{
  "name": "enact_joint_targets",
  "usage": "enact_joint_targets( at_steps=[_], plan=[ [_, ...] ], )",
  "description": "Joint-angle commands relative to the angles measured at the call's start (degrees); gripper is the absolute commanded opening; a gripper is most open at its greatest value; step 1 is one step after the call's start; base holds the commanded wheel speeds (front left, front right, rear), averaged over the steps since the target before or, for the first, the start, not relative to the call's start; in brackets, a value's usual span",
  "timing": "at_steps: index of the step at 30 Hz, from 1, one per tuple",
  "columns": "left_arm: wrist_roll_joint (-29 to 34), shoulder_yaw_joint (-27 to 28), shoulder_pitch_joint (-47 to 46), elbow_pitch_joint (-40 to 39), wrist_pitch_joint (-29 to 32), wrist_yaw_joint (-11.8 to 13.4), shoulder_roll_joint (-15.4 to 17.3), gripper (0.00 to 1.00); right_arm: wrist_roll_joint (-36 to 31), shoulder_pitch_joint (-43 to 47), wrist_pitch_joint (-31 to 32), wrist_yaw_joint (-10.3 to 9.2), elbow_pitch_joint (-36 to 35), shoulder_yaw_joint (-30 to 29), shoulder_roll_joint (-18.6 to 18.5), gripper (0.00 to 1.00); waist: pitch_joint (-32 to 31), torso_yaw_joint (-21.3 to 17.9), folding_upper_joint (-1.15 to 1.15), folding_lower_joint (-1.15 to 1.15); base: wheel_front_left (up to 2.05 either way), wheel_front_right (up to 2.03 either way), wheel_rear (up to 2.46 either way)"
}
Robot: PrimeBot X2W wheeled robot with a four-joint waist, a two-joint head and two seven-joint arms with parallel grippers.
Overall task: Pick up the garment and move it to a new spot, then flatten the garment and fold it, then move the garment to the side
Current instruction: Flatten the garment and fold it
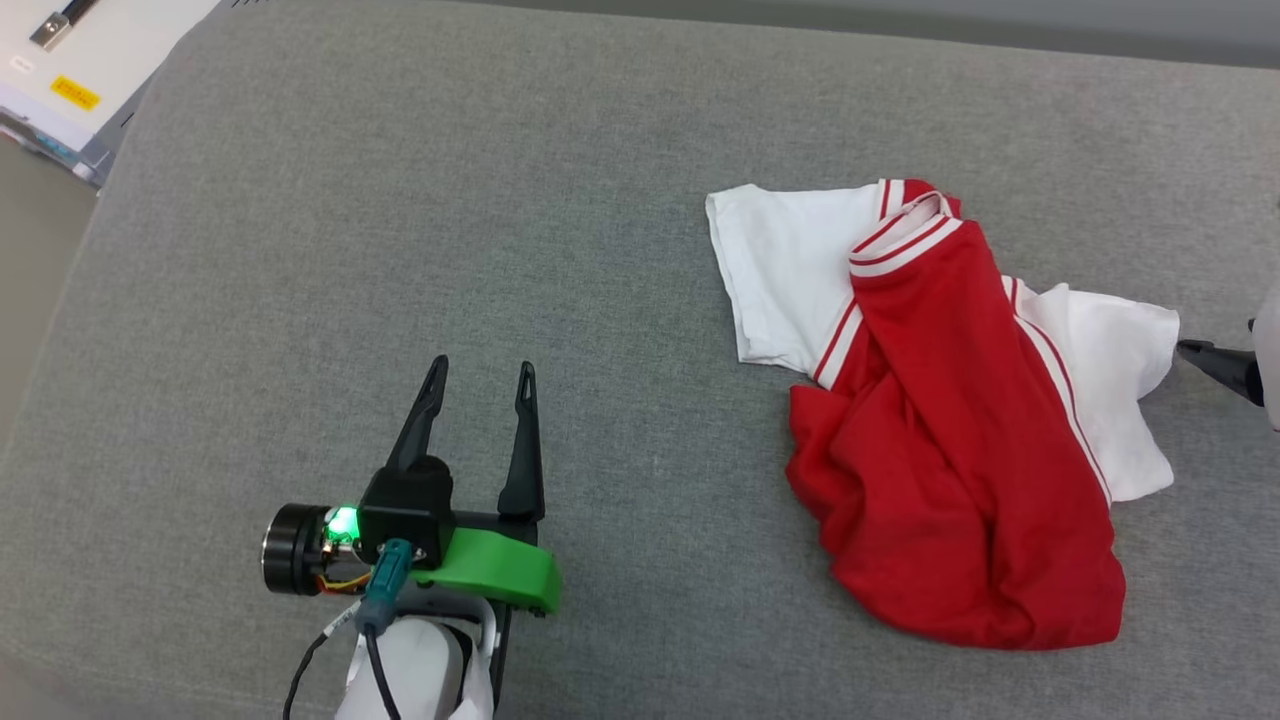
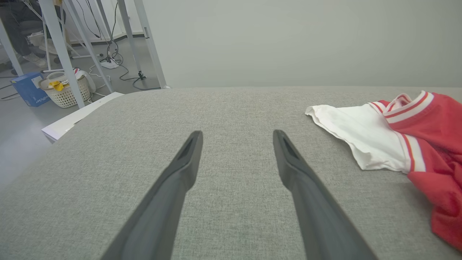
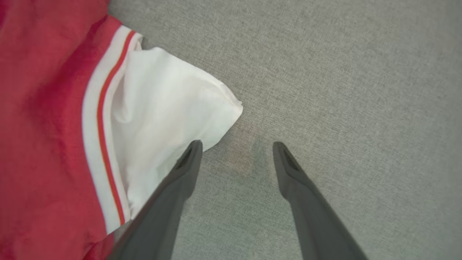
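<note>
Lying crumpled on coarse grey cloth (image 1: 500, 200), the garment (image 1: 960, 430); left claw (image 1: 483, 365) and right claw (image 3: 237, 144) spread

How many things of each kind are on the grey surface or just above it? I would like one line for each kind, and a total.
Clothes: 1, the shirt
Grippers: 2, the left gripper and the right gripper
Total: 3

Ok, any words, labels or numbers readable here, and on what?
None can be read.
Yellow sticker on the white panel: print too small.
Blue box on the floor: white lettering too blurred.
Shirt: no lettering shows on the cloth facing up.
</note>
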Motion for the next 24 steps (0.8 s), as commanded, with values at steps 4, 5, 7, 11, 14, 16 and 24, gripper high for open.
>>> enact_joint_targets(
  at_steps=[4, 5, 7, 11, 14, 16, 24],
  plan=[
    [-0.5, -1.0, -2.0, -0.4, -0.3, 1.3, -0.3, 1.00, 1.6, -1.6, -1.1, -0.04, 4.2, 1.8, 2.5, 1.00, 3.8, 2.4, 0.24, 0.00, 0.00, 0.00, 0.00],
    [-0.6, -1.2, -2.1, -0.4, -0.3, 1.5, -0.3, 1.00, 2.2, -1.4, -1.5, -0.04, 5.3, 2.3, 3.2, 1.00, 4.0, 2.6, 0.24, 0.00, 0.00, 0.00, 0.00],
    [-0.8, -1.6, -2.3, -0.4, -0.3, 1.8, -0.3, 1.00, 3.1, -0.5, -2.1, -0.04, 6.8, 3.8, 4.1, 1.00, 4.2, 2.8, 0.24, 0.00, 0.00, 0.00, 0.00],
    [-0.9, -1.8, -2.3, -0.2, -0.3, 2.4, -0.3, 1.00, 3.8, 1.0, -3.5, -0.04, 8.0, 7.7, 4.5, 1.00, 3.9, 2.6, 0.24, 0.00, 0.00, 0.00, 0.00],
    [-0.7, -1.6, -2.1, 0.2, -0.3, 2.5, -0.3, 1.00, 3.9, 0.5, -5.7, -0.04, 8.4, 9.6, 4.0, 0.15, 3.1, 1.9, 0.24, 0.00, 0.00, 0.00, 0.00],
    [-0.6, -1.4, -2.0, 0.4, -0.3, 2.4, -0.3, 1.00, 4.3, -0.2, -7.2, -0.04, 8.4, 10.3, 3.6, 0.00, 2.3, 1.3, 0.24, 0.00, 0.00, 0.00, 0.00],
    [-0.3, -0.9, 0.0, 1.5, -0.3, 1.9, -0.3, 1.00, 5.5, -1.9, -15.5, -0.04, 7.6, 10.0, -2.8, 0.00, -2.5, -0.3, 0.24, 0.00, 0.00, 0.00, 0.00]
  ],
)
